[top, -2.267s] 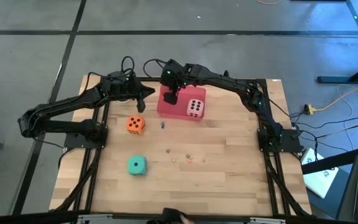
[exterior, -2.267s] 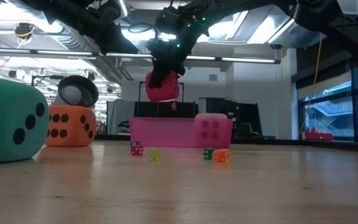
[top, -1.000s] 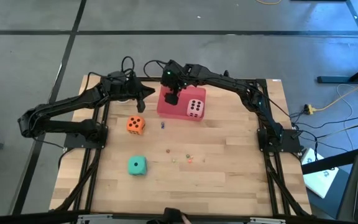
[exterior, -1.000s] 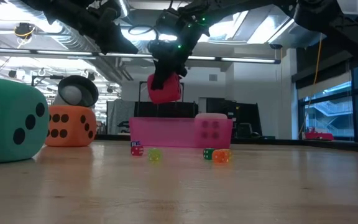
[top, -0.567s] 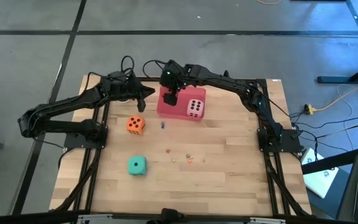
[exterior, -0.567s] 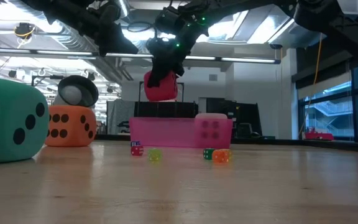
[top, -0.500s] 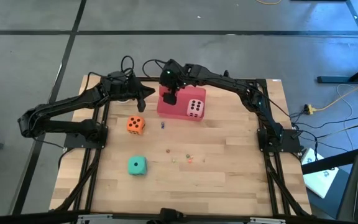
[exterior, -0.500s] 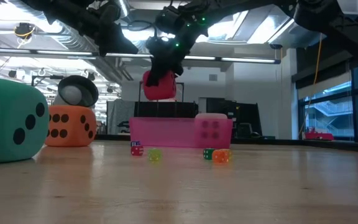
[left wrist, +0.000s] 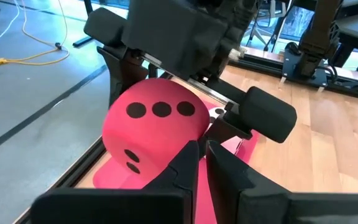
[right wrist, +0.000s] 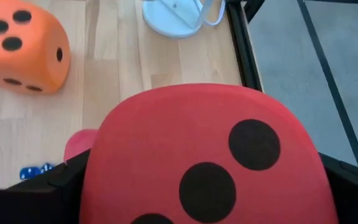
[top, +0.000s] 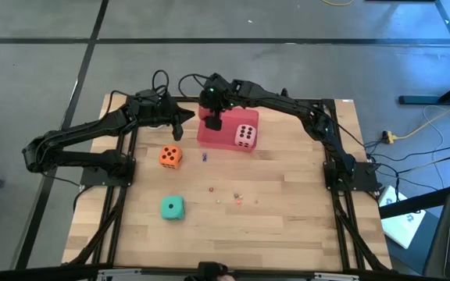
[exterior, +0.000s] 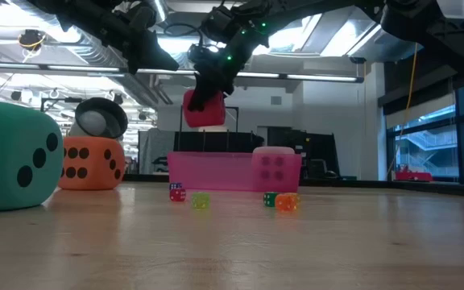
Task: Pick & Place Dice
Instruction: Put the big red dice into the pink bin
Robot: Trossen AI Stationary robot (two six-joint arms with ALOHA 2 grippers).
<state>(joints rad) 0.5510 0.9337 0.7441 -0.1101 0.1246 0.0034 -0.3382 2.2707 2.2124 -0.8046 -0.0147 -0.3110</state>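
Note:
My right gripper (top: 212, 119) is shut on the red die (exterior: 204, 108) and holds it in the air over the far left part of the flat pink tray (top: 221, 139). The pale pink die (top: 245, 135) sits in the tray's right part. The orange die (top: 170, 156) and the teal die (top: 172, 208) rest on the table. My left gripper (top: 181, 116) is shut and empty just left of the red die, which shows close ahead in the left wrist view (left wrist: 154, 134). My right gripper pinches the red die between its two fingers, one on each of two opposite faces (right wrist: 101, 165). The fingers (left wrist: 263, 115) come from above, pointing down. The die hangs clear of the tray, slightly tilted, a three-pip face (left wrist: 160, 110) toward my left gripper.
Several tiny coloured beads (exterior: 200, 200) lie on the table near its middle. A white round object (right wrist: 179, 15) stands at the far edge, near the table's black frame. Cables run along the far left corner (top: 158, 82).
My right gripper has carried the red die a little up and toward the table's left, still over the tray's left part. The die stays in the hold.

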